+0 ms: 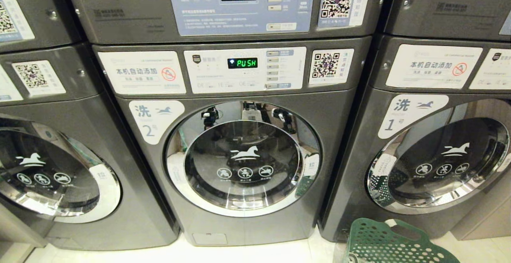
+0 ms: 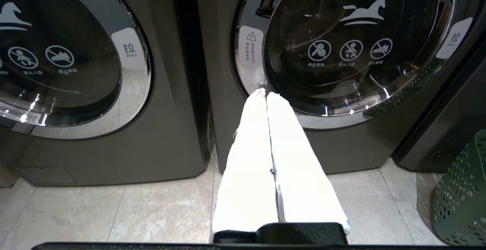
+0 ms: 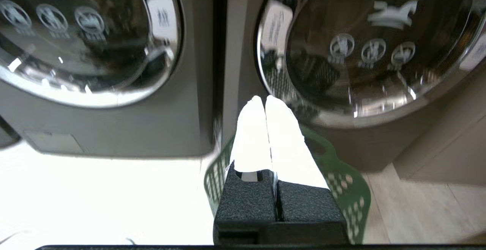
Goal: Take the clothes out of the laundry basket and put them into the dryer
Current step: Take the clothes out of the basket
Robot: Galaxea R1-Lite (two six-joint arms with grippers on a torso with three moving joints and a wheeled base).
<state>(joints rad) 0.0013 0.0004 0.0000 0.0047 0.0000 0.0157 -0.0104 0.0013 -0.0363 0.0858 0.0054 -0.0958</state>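
The green perforated laundry basket (image 1: 383, 243) stands on the floor at the lower right, in front of the machine marked 1. No clothes show in any view. At the top is the control panel (image 1: 223, 11) labelled as a dryer, its display lit green. Below it, the round glass door (image 1: 243, 159) of the machine marked 2 is closed. My left gripper (image 2: 265, 93) is shut and empty, pointing at that door's lower left rim. My right gripper (image 3: 264, 99) is shut and empty above the basket (image 3: 341, 181). Neither arm is in the head view.
Three grey front-loading machines stand side by side, with the doors of the left one (image 1: 52, 175) and the right one (image 1: 439, 163) closed. Pale floor tiles (image 2: 152, 212) lie in front of them. In the left wrist view the basket (image 2: 459, 197) is off to one side.
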